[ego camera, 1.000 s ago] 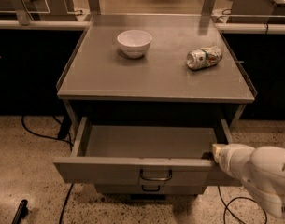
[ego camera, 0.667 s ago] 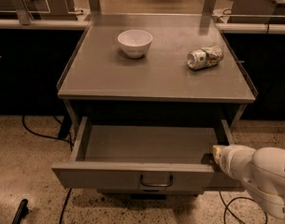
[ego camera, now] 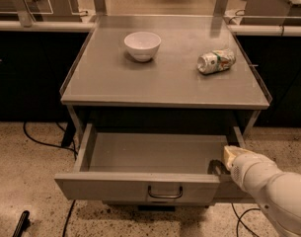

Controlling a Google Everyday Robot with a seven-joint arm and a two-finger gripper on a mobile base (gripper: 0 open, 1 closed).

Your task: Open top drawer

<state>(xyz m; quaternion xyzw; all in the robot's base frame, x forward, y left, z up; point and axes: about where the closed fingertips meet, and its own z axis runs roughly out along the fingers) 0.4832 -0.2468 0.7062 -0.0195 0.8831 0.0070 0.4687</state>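
Top drawer stands open, slightly further than 1 s ago. The gripper sits at its right front corner, grip unreadable. A bowl and a can sit on the table above.

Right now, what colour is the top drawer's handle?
Handle dark, camera view; gripper at top drawer's right edge.

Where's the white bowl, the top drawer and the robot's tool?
white bowl (ego camera: 142, 47): camera view, point on its outer side.
top drawer (ego camera: 108, 186): camera view, point on its flat grey front, left part.
tool (ego camera: 220, 166): camera view, point at its tip, inside the open drawer's right front corner.
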